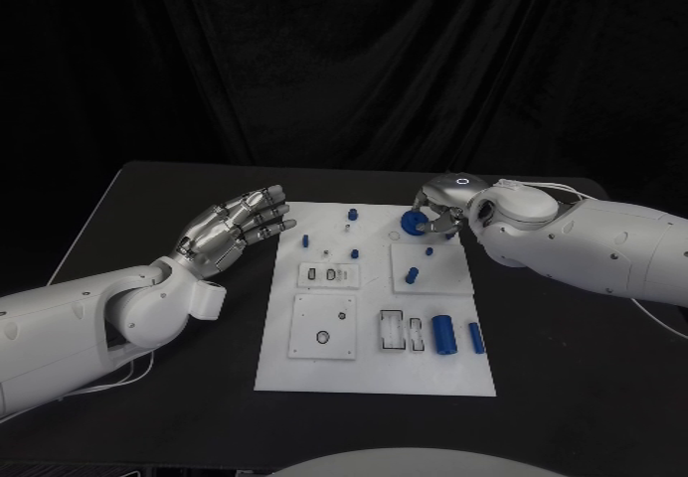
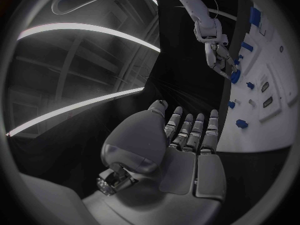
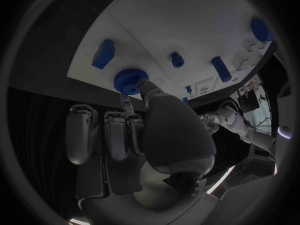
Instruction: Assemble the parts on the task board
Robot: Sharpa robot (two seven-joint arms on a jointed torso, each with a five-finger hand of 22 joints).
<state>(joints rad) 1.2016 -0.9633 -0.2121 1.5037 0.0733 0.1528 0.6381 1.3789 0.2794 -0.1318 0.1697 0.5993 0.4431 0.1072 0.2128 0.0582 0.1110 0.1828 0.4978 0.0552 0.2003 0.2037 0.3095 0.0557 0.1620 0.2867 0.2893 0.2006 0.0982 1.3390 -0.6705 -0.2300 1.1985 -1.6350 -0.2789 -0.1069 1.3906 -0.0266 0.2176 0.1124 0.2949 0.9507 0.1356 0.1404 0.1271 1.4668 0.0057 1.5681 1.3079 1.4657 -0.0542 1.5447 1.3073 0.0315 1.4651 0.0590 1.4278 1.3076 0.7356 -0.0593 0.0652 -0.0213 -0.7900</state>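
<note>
Clearly the right hand (image 1: 441, 207) is pinching the blue round part (image 1: 415, 223) over the task board's (image 1: 376, 378) far edge, while the left hand (image 1: 237, 227) is hovering open beside the board, farther from it.

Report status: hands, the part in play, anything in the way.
Right hand pinches blue round part at far edge of task board. Left hand open beside the board, fingers spread. Nothing blocking.
</note>
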